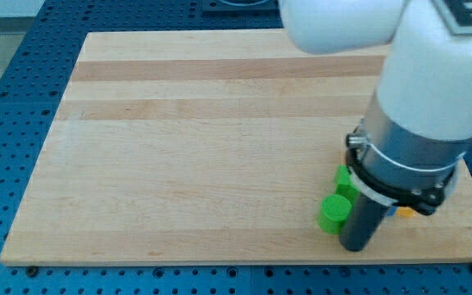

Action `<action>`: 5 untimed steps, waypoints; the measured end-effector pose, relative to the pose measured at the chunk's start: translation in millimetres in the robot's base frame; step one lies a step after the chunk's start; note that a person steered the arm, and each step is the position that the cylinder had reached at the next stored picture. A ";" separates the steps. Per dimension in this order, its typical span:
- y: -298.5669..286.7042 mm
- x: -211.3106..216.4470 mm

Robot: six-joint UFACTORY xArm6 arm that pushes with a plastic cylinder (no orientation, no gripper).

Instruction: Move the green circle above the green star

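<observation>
The green circle (332,213) lies near the board's bottom right. The green star (345,181) sits just above and to its right, mostly hidden behind the arm. The dark rod comes down right of the circle, and my tip (356,246) touches the board just below and right of the circle, close against it. An orange or yellow block (405,212) peeks out from behind the arm to the right; its shape cannot be made out.
The white and grey arm body (420,106) covers the board's right side and hides whatever lies under it. The wooden board (203,147) rests on a blue perforated table (6,98); its bottom edge runs close below my tip.
</observation>
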State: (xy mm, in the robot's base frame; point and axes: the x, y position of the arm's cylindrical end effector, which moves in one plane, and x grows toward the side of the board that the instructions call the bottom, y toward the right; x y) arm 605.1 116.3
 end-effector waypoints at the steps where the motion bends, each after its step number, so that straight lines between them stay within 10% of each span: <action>1: -0.5 -3.5; 5: -42.9 -76.4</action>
State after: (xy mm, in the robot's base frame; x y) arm 528.7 73.4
